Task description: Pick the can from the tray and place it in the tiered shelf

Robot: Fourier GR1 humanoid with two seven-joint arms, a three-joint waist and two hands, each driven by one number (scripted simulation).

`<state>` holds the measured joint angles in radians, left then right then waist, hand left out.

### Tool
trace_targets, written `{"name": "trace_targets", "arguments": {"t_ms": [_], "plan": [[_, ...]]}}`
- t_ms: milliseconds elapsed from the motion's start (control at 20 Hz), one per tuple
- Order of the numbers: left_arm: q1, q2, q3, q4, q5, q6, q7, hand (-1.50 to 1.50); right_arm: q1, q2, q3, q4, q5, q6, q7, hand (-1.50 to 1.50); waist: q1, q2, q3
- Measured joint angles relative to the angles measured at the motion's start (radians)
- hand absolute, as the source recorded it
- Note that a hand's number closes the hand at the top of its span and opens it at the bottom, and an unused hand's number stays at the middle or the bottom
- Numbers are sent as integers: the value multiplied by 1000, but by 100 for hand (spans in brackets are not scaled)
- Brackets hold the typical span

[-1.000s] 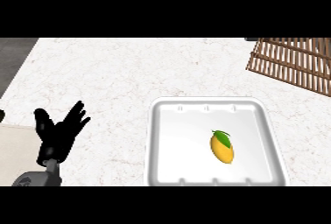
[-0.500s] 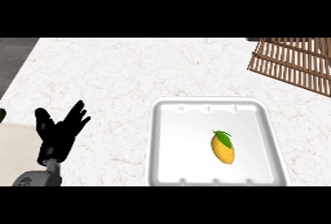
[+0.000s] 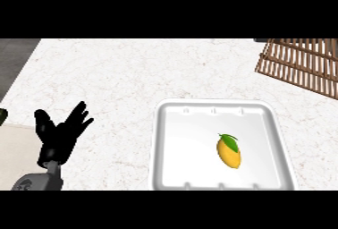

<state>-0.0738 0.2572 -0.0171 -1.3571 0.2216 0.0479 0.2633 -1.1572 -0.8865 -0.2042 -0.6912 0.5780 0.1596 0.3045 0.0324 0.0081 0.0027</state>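
Note:
A white tray [image 3: 171, 147] lies on the marble counter at the lower right. The only thing in it is a yellow mango [image 3: 229, 151] with a green leaf; no can shows anywhere in the view. The brown slatted tiered shelf [image 3: 300, 62] stands at the upper right corner, partly cut off by the edge. My left hand [image 3: 59, 136] rests open at the lower left, fingers up, well apart from the tray. The right hand does not show.
The counter's left edge runs down past my left hand, with a dark floor [image 3: 16, 58] beyond it at the upper left. A small dark green object [image 3: 2, 117] peeks in at the left edge. Bare marble [image 3: 145, 71] lies between tray and shelf.

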Motion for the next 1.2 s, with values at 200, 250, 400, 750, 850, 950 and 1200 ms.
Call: {"name": "trace_targets", "arguments": {"t_ms": [200, 250, 400, 750, 850, 950, 1200], "plan": [[-1, -12, -1, 4, -11, 4, -8, 0, -35, 4, 5, 111, 42, -55, -65, 150, 4, 1, 1], [-5, -10, 3, 9, -10, -1, -10, 0, -46, 5, 4, 141, 51, -71, -77, 150, 5, 2, 1], [-3, -17, -3, -6, -12, 1, 7, 0, -70, 7, 1, 206, 71, -108, -122, 150, 7, 3, 1], [-14, -12, 17, 29, -18, -16, -24, 0, -110, 1, -20, 320, 85, -148, -236, 150, 9, 3, 3], [-6, -21, 9, 8, -24, -6, -14, 0, -120, -1, -21, 341, 91, -151, -251, 150, 9, 2, 2], [-13, -19, 12, 15, -30, -4, -6, 0, -131, -12, -22, 360, 97, -143, -266, 150, 8, 3, 3], [-12, -27, 12, 18, -35, -6, -14, 0, -163, -17, -31, 394, 107, -155, -248, -150, 8, 2, 3]]}}
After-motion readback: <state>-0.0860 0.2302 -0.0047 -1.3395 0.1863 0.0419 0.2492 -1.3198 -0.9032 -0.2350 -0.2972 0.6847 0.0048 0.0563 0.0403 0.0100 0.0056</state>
